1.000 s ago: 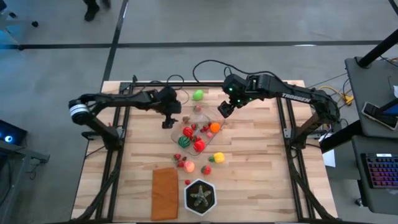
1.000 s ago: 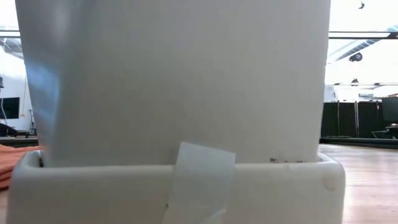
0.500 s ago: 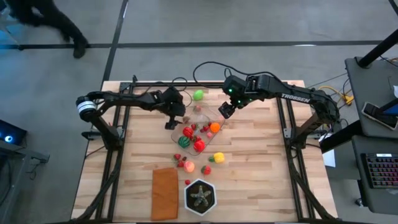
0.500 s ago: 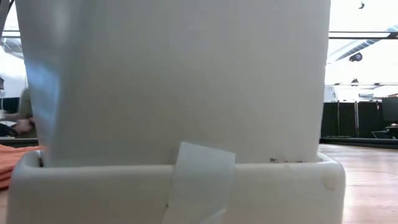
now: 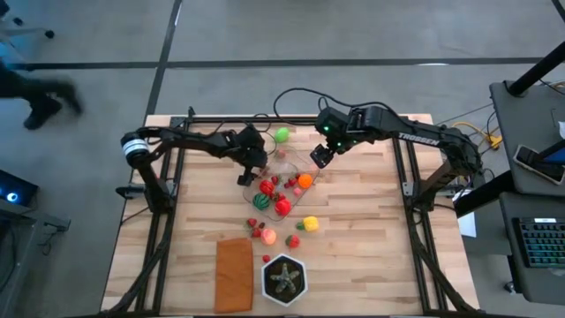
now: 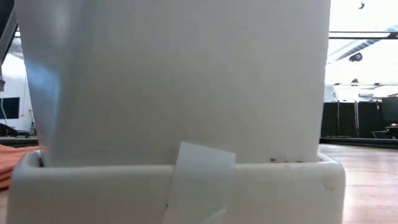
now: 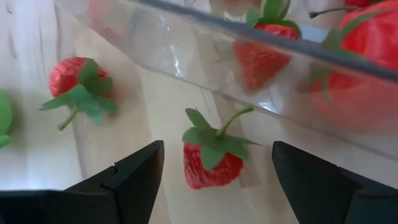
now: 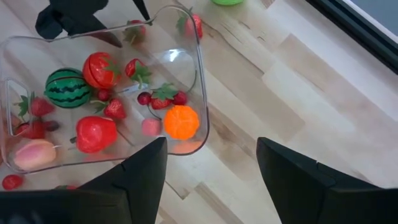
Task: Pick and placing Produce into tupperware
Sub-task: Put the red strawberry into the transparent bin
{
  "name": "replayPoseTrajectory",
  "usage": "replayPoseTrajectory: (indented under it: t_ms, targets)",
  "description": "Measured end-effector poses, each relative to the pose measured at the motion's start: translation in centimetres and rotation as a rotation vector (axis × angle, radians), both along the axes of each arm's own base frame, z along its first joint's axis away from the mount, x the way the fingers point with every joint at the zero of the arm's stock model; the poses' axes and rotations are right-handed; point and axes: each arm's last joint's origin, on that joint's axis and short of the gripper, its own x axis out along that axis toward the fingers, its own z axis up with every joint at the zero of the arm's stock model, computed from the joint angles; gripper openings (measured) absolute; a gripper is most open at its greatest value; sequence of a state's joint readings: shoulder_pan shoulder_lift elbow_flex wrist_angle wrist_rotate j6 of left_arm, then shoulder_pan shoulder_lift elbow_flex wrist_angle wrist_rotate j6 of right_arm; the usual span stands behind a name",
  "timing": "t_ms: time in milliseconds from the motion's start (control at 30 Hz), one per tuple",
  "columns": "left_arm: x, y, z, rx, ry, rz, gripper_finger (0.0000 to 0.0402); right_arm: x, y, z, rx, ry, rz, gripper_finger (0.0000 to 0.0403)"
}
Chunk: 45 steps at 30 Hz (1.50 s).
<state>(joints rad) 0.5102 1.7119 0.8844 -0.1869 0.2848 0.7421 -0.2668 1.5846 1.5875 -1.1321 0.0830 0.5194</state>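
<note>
The clear tupperware (image 8: 200,74) lies mid-table holding produce: a striped watermelon (image 8: 65,87), a tomato (image 8: 99,67), an orange (image 8: 181,121) and some strawberries. My left gripper (image 5: 250,174) is open and low at the container's far-left side. Its fingers stand on either side of a red strawberry (image 7: 210,163) that lies on the wood just outside the clear wall (image 7: 205,59), touching nothing. A second strawberry (image 7: 76,79) lies beside it. My right gripper (image 5: 318,157) hangs open above the container's right end (image 8: 211,146).
More produce lies on the table: a green piece (image 5: 281,134) far of the container, a yellow one (image 5: 311,223) and a peach-coloured one (image 5: 268,237) on its near side. An orange-brown rectangle (image 5: 233,274) and a potted plant (image 5: 284,278) sit at the near edge. A white pot (image 6: 180,93) fills the low view.
My left gripper has come down and moved toward the table's right, closing on the container's far-left side, while rolling a little. It has stayed open. A person has walked past on the floor beyond the table's far-left corner.
</note>
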Motion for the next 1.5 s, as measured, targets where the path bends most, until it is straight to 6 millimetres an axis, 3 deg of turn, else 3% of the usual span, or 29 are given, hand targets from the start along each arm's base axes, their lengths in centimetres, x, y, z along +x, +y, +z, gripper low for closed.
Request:
replayPoseTrajectory:
  t_ms: [167,567,767,967,1100,1233,1367,1500]
  targets:
    - [0.2,0.1,-0.7,-0.022,0.026,-0.002,0.0262,0.0,0.0,-0.1,0.001,0.004,0.000,0.0236]
    - [0.3,0.2,-0.2,0.000,0.007,0.004,0.0125,0.0,0.0,-0.2,-0.001,0.009,-0.004,0.0236]
    - [0.2,0.2,-0.1,-0.002,0.020,0.059,0.0116,0.0,-0.1,-0.3,-0.016,0.014,-0.008,0.0239]
    - [-0.8,0.3,0.8,0.120,0.125,0.163,0.0120,0.0,-0.1,-0.3,-0.021,0.016,-0.003,0.0236]
    - [-2.1,-0.3,3.2,0.127,0.129,0.196,0.0120,0.0,-0.1,-0.2,-0.028,0.016,0.010,0.0238]
    - [-3.2,-1.1,6.6,0.112,0.004,0.256,0.0121,0.1,-0.1,-0.2,-0.034,0.013,0.017,0.0239]
    - [-3.4,-3.0,10.1,0.084,-0.198,0.145,0.0121,0.1,-0.1,-0.3,-0.042,0.018,0.034,0.0236]
    - [-2.8,-5.2,11.6,0.065,-0.294,0.029,0.0121,0.1,-0.1,-0.5,-0.041,0.022,0.036,0.0238]
